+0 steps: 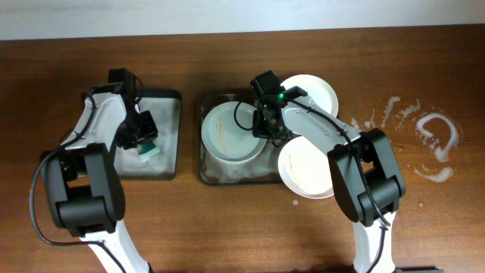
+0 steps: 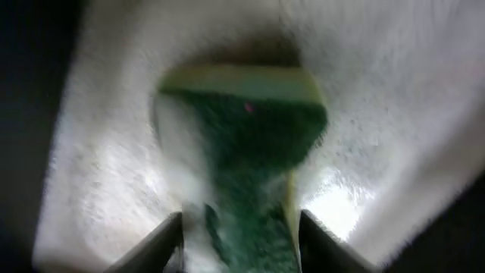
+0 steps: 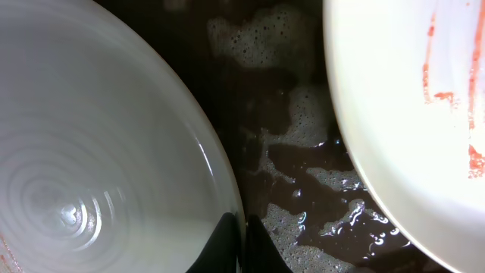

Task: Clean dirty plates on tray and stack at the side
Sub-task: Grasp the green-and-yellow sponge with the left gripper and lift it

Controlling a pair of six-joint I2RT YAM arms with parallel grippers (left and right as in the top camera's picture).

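A white plate (image 1: 229,133) lies in the large dark grey tray (image 1: 212,176), which holds soapy foam. My right gripper (image 1: 267,127) is shut on this plate's right rim; in the right wrist view the jaws (image 3: 241,231) pinch the rim of the plate (image 3: 98,152) above the foamy tray floor (image 3: 303,189). A second plate (image 1: 317,91) sits at the tray's far right corner. A third plate (image 1: 307,168) with orange-brown smears lies just right of the tray, and a smeared plate (image 3: 402,114) shows in the right wrist view. My left gripper (image 1: 140,138) is closing on a green sponge (image 2: 250,144).
The smaller dark tray (image 1: 168,114) stands left of the large tray, with the green sponge (image 1: 148,149) in it amid white foam (image 2: 394,91). Splashes of white foam (image 1: 436,136) lie on the wooden table at the far right.
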